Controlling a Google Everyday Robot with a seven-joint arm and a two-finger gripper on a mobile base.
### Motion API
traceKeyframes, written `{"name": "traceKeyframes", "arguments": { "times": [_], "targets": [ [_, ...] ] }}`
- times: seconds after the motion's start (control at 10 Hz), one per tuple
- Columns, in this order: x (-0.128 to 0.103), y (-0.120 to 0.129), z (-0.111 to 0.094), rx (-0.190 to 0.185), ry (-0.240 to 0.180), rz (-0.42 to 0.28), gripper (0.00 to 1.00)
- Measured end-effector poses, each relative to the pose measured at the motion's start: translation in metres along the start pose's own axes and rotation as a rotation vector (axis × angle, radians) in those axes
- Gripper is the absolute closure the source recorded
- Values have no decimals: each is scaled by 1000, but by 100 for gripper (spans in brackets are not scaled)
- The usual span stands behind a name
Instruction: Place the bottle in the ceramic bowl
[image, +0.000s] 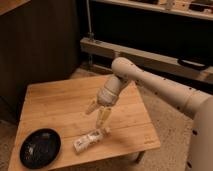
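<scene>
Black glossy ceramic bowl (40, 148) sits at front-left corner of wooden counter (60, 102). Bottle (91, 140) lies on its side near front edge of counter, right of bowl and apart from it, tilted slightly up toward right. Gripper (96, 119) hangs above bottle's right end, pointing down. Fingers (104, 119) spread apart, gripping nothing; nearer fingertip's contact with bottle unclear. Pale arm (150, 85) reaches in from right, bending above middle of counter.
</scene>
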Motion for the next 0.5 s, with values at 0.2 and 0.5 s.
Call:
{"name": "traceKeyframes", "arguments": {
  "times": [0.2, 0.5],
  "targets": [
    [-14, -2, 9, -8, 79, -20, 35],
    [-37, 16, 40, -17, 174, -119, 35]
  ]
}}
